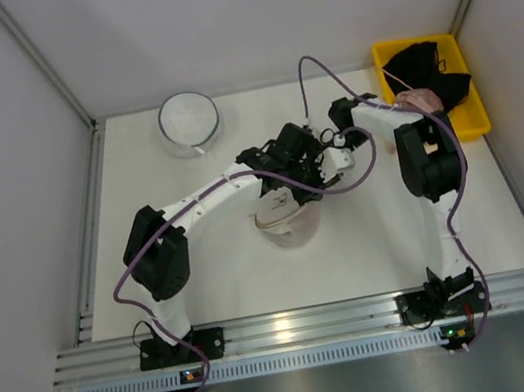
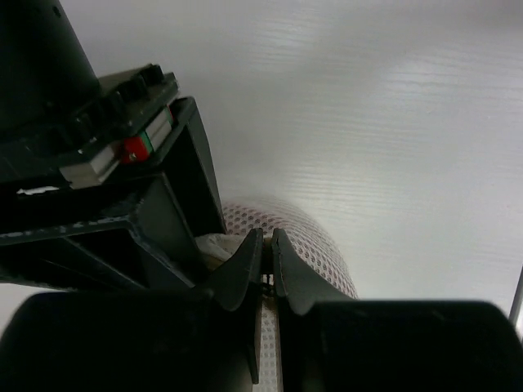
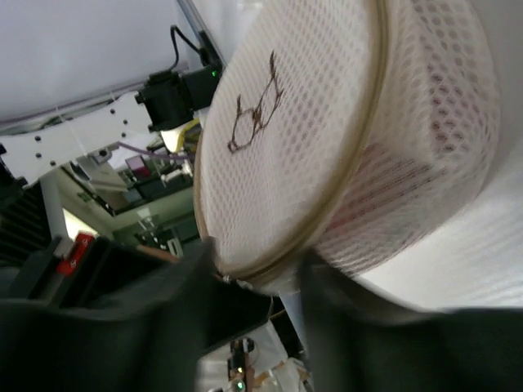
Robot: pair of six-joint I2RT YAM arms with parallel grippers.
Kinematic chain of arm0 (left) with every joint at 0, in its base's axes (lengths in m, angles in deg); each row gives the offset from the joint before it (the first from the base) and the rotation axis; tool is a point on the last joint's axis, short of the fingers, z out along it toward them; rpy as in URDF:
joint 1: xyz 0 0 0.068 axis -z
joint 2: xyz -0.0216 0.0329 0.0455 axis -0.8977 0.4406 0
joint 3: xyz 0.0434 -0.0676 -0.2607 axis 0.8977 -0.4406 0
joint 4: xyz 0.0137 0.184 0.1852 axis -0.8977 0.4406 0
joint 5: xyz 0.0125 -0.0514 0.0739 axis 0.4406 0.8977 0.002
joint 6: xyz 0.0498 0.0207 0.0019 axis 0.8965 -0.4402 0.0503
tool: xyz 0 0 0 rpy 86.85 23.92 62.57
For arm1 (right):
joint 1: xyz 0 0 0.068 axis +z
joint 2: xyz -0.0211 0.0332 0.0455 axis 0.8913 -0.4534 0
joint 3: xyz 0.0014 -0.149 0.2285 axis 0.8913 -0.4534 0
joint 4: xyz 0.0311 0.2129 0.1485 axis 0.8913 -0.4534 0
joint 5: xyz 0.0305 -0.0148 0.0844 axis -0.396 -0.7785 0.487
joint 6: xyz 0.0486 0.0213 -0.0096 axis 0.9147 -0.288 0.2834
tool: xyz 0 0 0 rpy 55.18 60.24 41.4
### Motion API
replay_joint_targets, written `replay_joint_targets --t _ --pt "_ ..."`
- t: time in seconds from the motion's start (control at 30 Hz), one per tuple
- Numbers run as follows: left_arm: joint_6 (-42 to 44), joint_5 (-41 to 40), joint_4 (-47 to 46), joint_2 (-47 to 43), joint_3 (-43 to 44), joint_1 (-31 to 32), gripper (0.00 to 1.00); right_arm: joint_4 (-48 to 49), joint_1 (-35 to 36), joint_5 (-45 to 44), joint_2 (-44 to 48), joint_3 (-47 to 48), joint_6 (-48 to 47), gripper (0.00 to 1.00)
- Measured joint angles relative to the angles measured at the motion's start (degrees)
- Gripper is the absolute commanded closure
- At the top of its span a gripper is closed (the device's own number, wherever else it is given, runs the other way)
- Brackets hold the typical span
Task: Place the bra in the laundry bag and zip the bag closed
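Table (image 1: 207,287): white, carries everything.
Bin (image 1: 473,123): yellow, far right corner; keeps the dark garment (image 1: 421,61) away from the work.
Bag (image 3: 327,147): mid-table, where both grippers can reach its rim.
Bra (image 3: 445,122): inside the bag, a red tint through the mesh side.
Right gripper (image 3: 257,294): jaws straddle the bag's edge, probably to steady it; whether they actually clamp cannot be told.
Left gripper (image 2: 267,253): pinched almost together on the zip pull (image 2: 266,280), a small dark piece at the rim, likely to draw it round.
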Motion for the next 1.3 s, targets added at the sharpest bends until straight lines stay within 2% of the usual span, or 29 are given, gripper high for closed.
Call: replay_joint_targets --t 0.03,0.07,0.3,0.47,0.67,0.7,0.73,0.77,0.83,0.87,1.0,1.3 --pt "0.02 -0.02 0.0 0.28 0.39 0.0 1.0 -0.09 0.35 0.42 0.0 0.24 0.17 0.79" --pt "0.04 0.0 0.0 0.31 0.57 0.0 1.0 0.09 0.81 0.83 0.0 0.42 0.26 1.0" --pt "1.6 0.42 -0.22 -0.09 -0.13 -0.22 1.0 -1.44 1.36 0.94 -4.07 9.11 -0.31 1.0" --pt "4.04 0.83 0.39 -3.5 -6.78 -0.22 1.0 -1.84 -0.15 -0.15 -10.86 18.49 -2.03 1.0" --pt "7.32 0.48 -0.79 -10.32 -14.97 -0.28 1.0 -3.06 -0.24 -0.09 -13.38 20.94 -2.05 0.99" --pt "7.72 0.35 -0.85 -10.93 -15.47 -0.28 1.0 -3.3 -0.07 -0.04 -13.38 21.33 -1.9 0.91" --pt "7.91 0.31 -0.83 -11.15 -15.47 -0.28 1.0 -3.3 0.07 0.04 -13.38 21.7 -1.77 0.78" --pt "7.69 0.37 -0.83 -11.13 -15.19 -0.28 1.0 -3.28 0.13 0.02 -13.38 22.12 -1.49 0.53" --pt "6.1 1.01 2.03 -9.92 -13.16 -0.02 1.0 -1.53 -0.09 -0.61 -13.38 22.97 -1.31 0.38" --pt "5.25 1.25 3.21 -8.87 -11.5 0.17 1.0 -1.01 -0.28 -0.92 -13.35 23.32 -1.55 0.28" --pt "2.47 2.12 4.24 -2.64 -3.3 0.66 1.0 -0.81 -1.6 -2.86 -12.09 23.45 -2.14 0.23" --pt "-0.48 2.05 3.23 3.67 3.8 0.66 1.0 -7.43 -9.35 -4.68 -1.46 15.06 -8.79 0.26"
